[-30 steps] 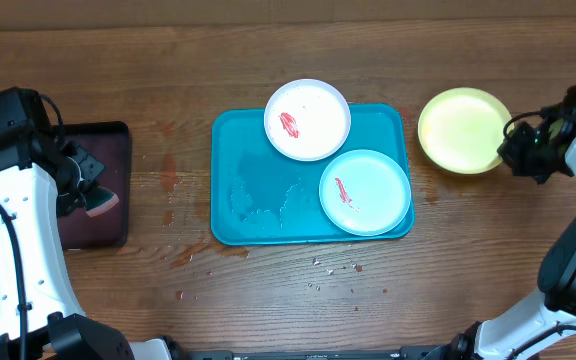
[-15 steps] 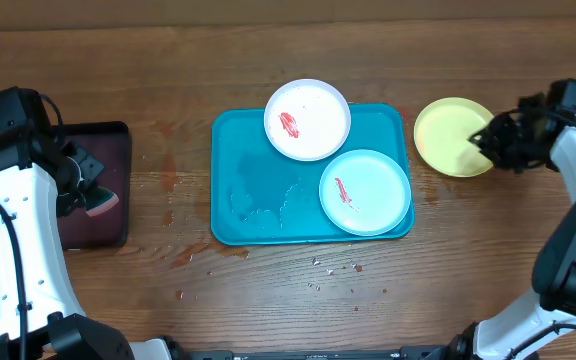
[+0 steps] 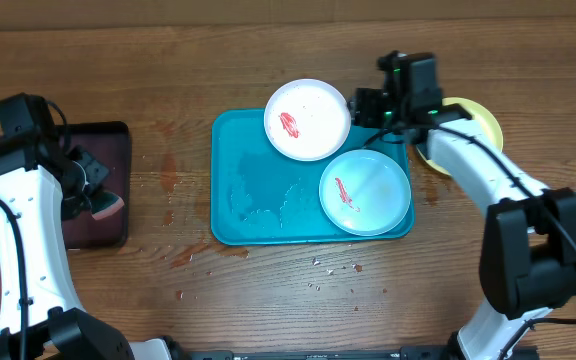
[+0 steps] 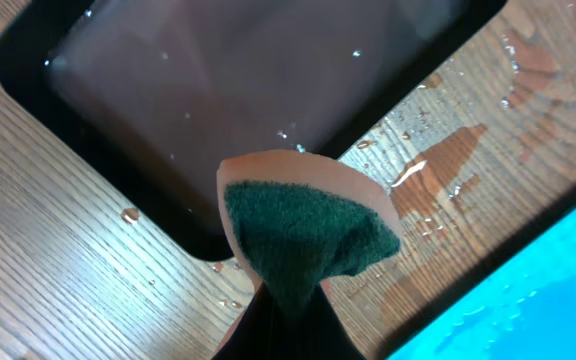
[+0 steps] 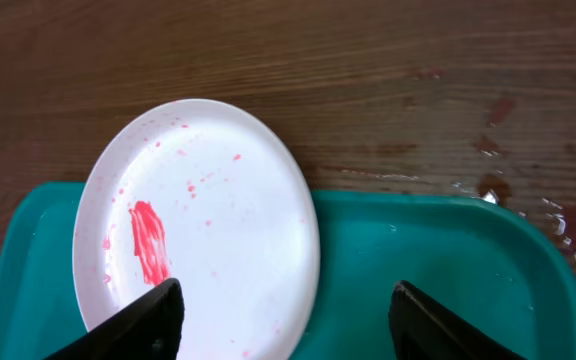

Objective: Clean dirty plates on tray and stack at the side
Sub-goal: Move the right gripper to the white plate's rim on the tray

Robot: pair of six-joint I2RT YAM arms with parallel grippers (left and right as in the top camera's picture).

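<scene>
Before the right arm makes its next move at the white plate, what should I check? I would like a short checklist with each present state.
1. Right gripper open: ok, fingers straddle the white plate's right edge.
2. Gripper touching that plate: no.
3. Left gripper shut on the sponge: ok, over the black tray's edge.
4. White plate clean: not ok, red smear.
5. Mint plate clean: not ok, red smear.
6. Yellow plate off the teal tray: ok, beside it.

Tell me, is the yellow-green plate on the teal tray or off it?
Off. The yellow-green plate lies on the wooden table, to the right of the tray, partly hidden under the right arm.
</scene>
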